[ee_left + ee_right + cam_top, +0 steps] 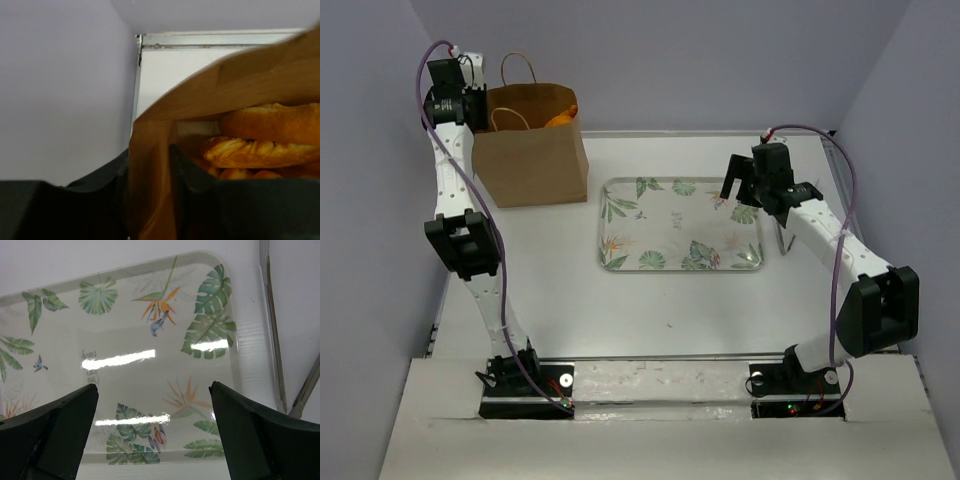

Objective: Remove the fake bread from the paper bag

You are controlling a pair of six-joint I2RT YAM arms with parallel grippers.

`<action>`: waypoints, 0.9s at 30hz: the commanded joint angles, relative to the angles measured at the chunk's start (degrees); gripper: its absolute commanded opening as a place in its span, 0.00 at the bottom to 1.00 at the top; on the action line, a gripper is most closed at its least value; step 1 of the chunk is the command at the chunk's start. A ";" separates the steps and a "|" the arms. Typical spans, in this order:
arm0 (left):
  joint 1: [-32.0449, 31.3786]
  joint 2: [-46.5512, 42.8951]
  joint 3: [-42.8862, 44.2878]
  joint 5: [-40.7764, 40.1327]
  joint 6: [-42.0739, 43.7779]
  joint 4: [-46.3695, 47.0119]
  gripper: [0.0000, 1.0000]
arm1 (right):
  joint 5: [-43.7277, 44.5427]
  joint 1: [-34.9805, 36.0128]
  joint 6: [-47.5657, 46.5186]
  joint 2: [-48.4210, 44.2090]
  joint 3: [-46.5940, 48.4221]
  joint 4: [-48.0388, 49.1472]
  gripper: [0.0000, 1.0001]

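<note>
Fake bread (265, 152) lay inside paper bag (250, 80), none out; left gripper (149, 170) pinched bag wall; right gripper (152, 390) gaped empty.

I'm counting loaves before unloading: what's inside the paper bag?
Fake bread shows inside the paper bag: at least two glossy golden loaves near the mouth. The bag's wall covers their ends and anything deeper.

- The paper bag (532, 150) is brown, with twisted loop handles. It stands upright at the far left, and its top is open.
- The fake bread (260, 152) is shiny and golden-orange. The loaves lie inside the bag, packed close together. One orange bit peeks out at the top.
</note>
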 commanded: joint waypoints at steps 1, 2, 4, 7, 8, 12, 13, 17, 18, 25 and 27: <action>-0.45 -4.23 -1.32 4.98 -1.43 -0.24 0.26 | 2.75 0.05 -0.40 0.00 4.27 -1.65 1.00; -0.45 -5.28 -2.11 6.29 -1.78 -0.59 0.06 | 2.84 0.05 -0.66 0.00 4.36 -1.83 1.00; -0.45 -6.60 -5.10 7.36 -2.49 -0.86 0.00 | 3.19 0.05 -0.84 -0.44 4.27 -2.09 1.00; -0.45 -9.59 -8.88 8.85 -2.75 -1.38 0.00 | 3.72 0.05 -0.75 -1.05 3.74 -2.36 1.00; -0.45 -10.47 -9.76 9.64 -2.58 -1.82 0.00 | 3.64 0.05 -0.75 -1.49 3.57 -2.44 1.00; -0.36 -16.87 -16.77 9.56 -1.44 -3.49 0.00 | 3.55 0.05 -0.66 -2.72 2.52 -2.53 1.00; -0.10 -18.02 -18.10 9.47 -1.26 -3.67 0.00 | 3.63 0.05 -0.66 -3.07 2.25 -2.45 1.00; 0.08 -23.56 -24.52 10.70 -1.08 -5.34 0.00 | 3.55 0.05 -0.49 -4.22 1.28 -2.45 1.00; 0.08 -25.57 -26.97 11.14 -1.61 -6.04 0.00 | 3.46 0.05 -0.40 -4.57 1.11 -2.45 1.00; 0.08 -34.81 -35.51 13.25 0.06 -7.09 0.00 | 3.02 0.05 -0.22 -5.63 1.02 -2.45 1.00; 0.08 -37.01 -36.39 12.64 -1.08 -9.02 0.00 | 3.11 0.05 0.13 -6.06 1.11 -2.71 1.00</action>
